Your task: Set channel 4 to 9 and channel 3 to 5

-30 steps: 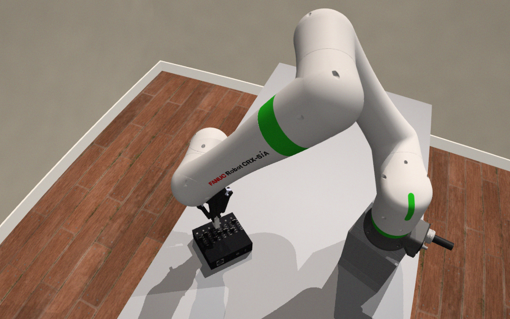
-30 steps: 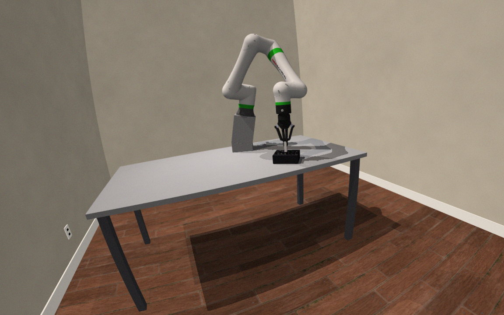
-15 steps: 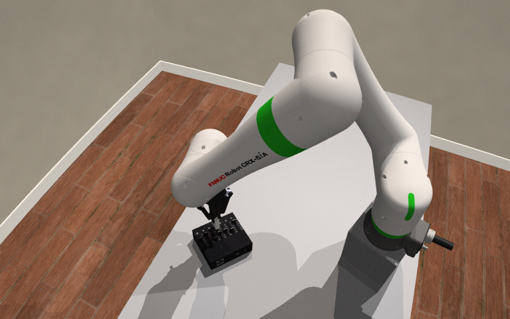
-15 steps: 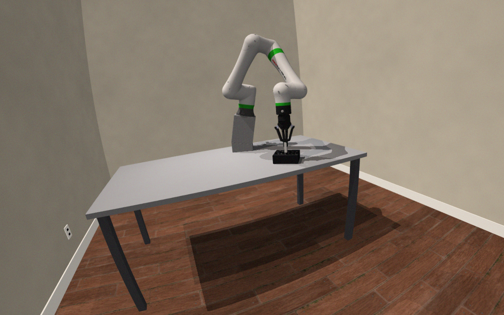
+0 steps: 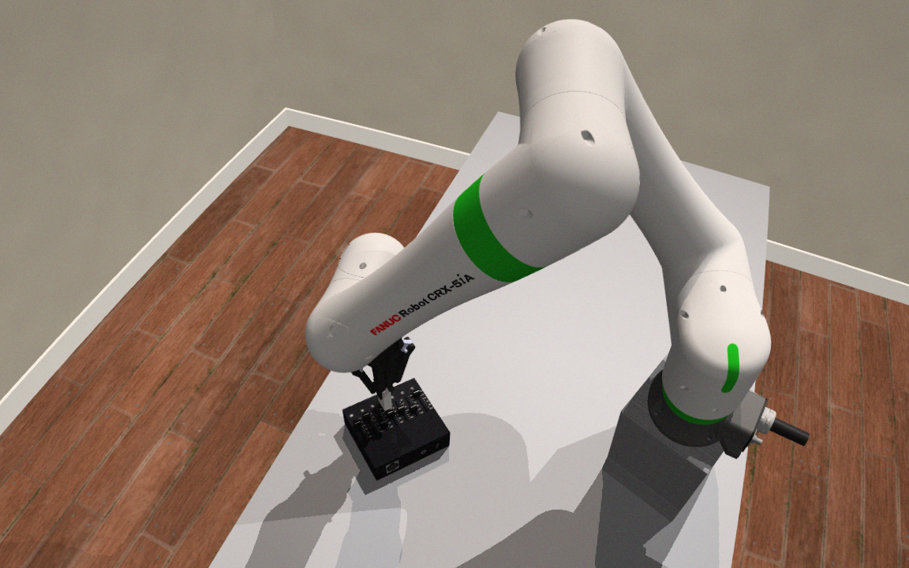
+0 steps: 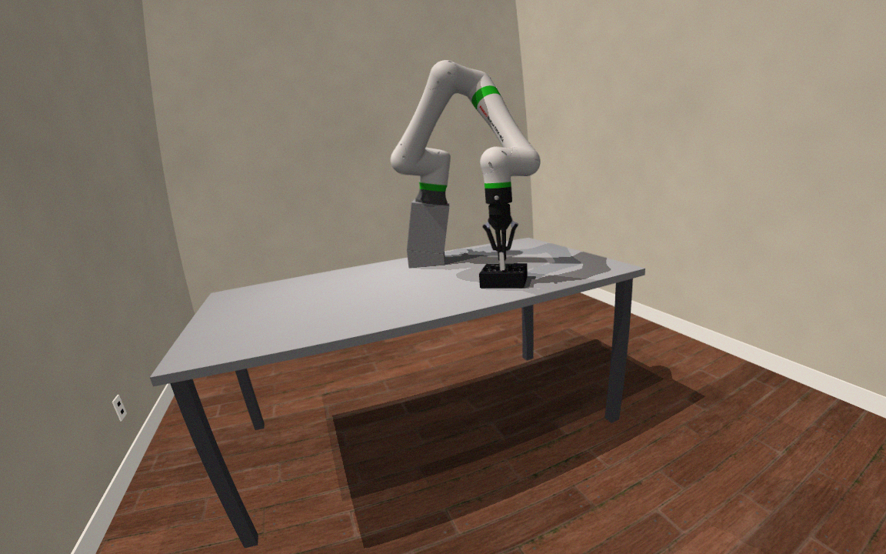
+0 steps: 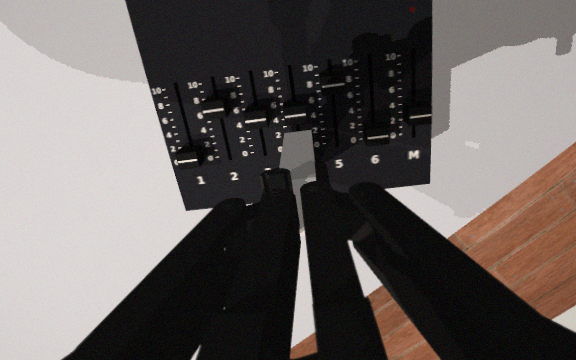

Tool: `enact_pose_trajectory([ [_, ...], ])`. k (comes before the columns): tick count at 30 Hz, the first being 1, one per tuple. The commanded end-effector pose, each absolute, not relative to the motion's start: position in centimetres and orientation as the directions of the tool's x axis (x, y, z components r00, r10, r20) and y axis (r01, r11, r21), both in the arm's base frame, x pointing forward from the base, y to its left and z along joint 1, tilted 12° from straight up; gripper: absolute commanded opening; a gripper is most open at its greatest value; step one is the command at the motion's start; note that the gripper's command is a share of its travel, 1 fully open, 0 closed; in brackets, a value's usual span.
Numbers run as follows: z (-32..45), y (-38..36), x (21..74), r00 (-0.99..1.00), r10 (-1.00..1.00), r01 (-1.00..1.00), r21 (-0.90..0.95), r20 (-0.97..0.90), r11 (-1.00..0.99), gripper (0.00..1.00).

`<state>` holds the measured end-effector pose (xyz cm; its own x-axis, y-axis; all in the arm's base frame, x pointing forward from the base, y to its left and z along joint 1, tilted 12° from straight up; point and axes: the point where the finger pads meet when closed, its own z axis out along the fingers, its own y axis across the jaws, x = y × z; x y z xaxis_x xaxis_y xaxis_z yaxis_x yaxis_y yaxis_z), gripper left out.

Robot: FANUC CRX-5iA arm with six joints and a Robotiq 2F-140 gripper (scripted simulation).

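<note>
One lighting desk (image 7: 288, 45) stands flat on the grey tabletop (image 5: 556, 353), near the long edge opposite the arm's base; in the top view it sits square-on to nothing, turned at an angle to the tabletop's edges. In the wrist view its fader tracks run away from the camera, level 0 nearest and 10 farthest, with the labels along the near edge. Seven faders are counted: labels 1, 2, 5, 6 and M are readable, while those of 3 and 4 are covered by the hand (image 7: 297, 150).

Cap lines read as follows: fader 1 (image 7: 188, 160) near 0; fader 2 (image 7: 213, 110) about 6 to 7; fader 3 (image 7: 255, 120) near 5; fader 4 (image 7: 295, 116) near 4 to 5; fader 5 (image 7: 333, 85) about 8; fader 6 (image 7: 378, 136) at 0; fader M (image 7: 420, 116) about 2. These readings are approximate, the scales being blurred.

The hand points straight down, its fingers fully closed together with nothing between them, the pale tip lying in channel 4's track just below that fader's cap.
</note>
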<state>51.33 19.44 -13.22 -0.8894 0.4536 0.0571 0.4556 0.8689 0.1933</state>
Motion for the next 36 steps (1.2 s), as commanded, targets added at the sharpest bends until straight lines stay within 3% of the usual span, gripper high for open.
enact_pose_trajectory([
  [1,-13.24,19.44,51.35,-0.889,0.454,0.456,0.193,0.057,0.869,0.00],
  [36,-13.21,19.67,50.91,-0.889,0.454,0.456,0.193,0.057,0.869,0.00],
])
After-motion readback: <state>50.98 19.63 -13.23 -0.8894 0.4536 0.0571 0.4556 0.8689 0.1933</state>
